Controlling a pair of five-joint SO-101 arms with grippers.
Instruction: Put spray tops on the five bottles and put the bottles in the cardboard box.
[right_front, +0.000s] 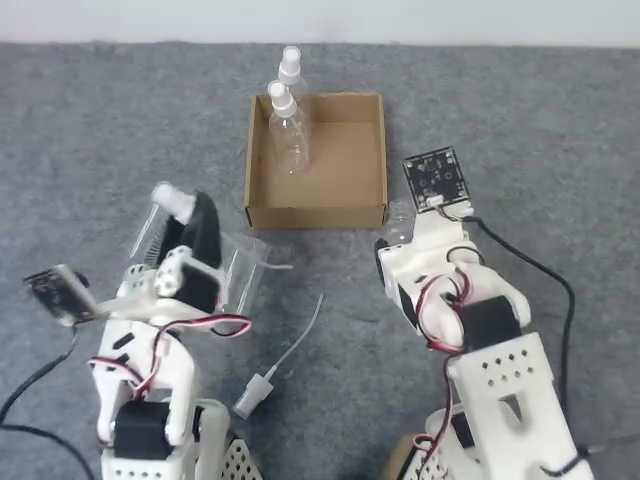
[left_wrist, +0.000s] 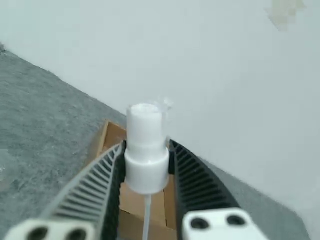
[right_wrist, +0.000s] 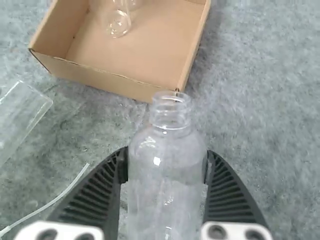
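Note:
My left gripper (left_wrist: 146, 150) is shut on a white spray top (left_wrist: 145, 125), held raised with its dip tube hanging down; in the high view the spray top (right_front: 172, 198) is left of the cardboard box (right_front: 365, 160). My right gripper (right_wrist: 166, 159) is shut on a clear uncapped bottle (right_wrist: 167, 117), held upright just outside the box's near right corner; the high view shows this bottle (right_front: 399, 224) there too. A capped bottle (right_front: 290, 135) stands in the box's far left corner. A second capped bottle (right_front: 291, 63) is right behind it.
A loose spray top (right_front: 254, 392) with a long tube lies on the grey carpet between the arms. A clear bottle (right_front: 248, 272) lies beside the left arm and appears as a lying bottle (right_wrist: 17, 117) in the right wrist view. A white wall rises behind the box.

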